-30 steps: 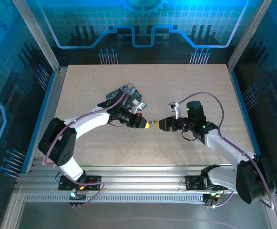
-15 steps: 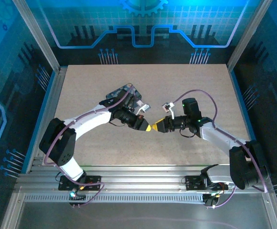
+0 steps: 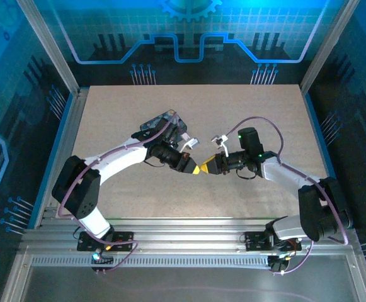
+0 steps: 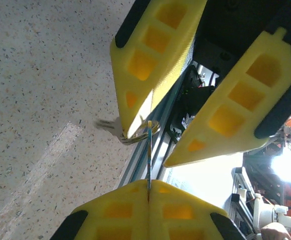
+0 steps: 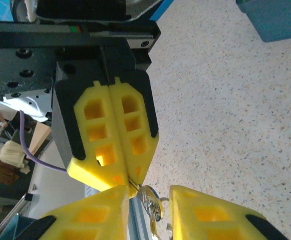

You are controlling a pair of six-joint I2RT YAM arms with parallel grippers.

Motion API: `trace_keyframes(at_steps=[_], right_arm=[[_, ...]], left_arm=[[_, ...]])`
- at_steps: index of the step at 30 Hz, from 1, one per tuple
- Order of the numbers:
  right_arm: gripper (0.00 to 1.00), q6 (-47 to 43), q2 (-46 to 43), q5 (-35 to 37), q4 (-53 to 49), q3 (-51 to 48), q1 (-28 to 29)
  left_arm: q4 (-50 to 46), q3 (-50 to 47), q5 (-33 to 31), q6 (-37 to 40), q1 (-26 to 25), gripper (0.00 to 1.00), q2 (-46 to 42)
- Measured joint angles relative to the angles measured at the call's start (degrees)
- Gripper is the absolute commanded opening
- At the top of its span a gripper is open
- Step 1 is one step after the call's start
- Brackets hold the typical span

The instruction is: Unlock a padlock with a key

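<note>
My left gripper [image 3: 196, 168] hangs above the middle of the table, shut on the key [image 4: 149, 155]. In the left wrist view the key is a thin blade seen edge-on, rising from between the closed fingertips. The key's silvery head and its wire ring [image 5: 149, 199] hang between the two fingers of my right gripper [image 3: 207, 167]. That gripper faces the left one tip to tip. Its jaws stand apart on either side of the key head, the left finger [image 5: 97, 215] close to it and the right finger [image 5: 210, 215] a gap away. The padlock is out of view.
A dark-blue tin [image 3: 160, 121] lies on the speckled table [image 3: 245, 113] behind the left arm, and its corner [image 5: 275, 20] shows in the right wrist view. Aluminium rails [image 3: 189, 233] run along the near edge. Bare table lies to the right and at the back.
My right gripper has moved left up to the left gripper's tips and its jaws have narrowed round the key head. The left gripper has kept its hold and shifted slightly.
</note>
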Motion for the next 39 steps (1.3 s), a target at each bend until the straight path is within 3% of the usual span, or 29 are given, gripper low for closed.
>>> trace_keyframes(at_steps=[11,17,25,30,39], right_arm=[[0.0,0.85,0.15,-1.53,1.05,-0.31,-0.44],[0.0,2.6,0.15,-1.95,4.13,-1.81,-0.48],[0.0,10.16,-0.9,-1.62,11.58,-7.98,-0.31],[0.0,15.34,-3.17,1.81,14.1,-9.62,-0.2],[0.0,29.88,-2.34,10.25,21.09,-9.62,-0.24]], left_arm=[[-0.79,0.0,0.63,0.44,0.0,0.0,0.0],[-0.72,0.0,0.35,-0.33,0.52,0.15,0.09],[3.67,-0.11,-0.94,-3.43,2.89,0.08,0.2],[6.73,-1.11,-1.4,-6.1,2.95,0.3,0.22],[21.46,-10.27,-1.77,-17.35,2.97,0.31,0.15]])
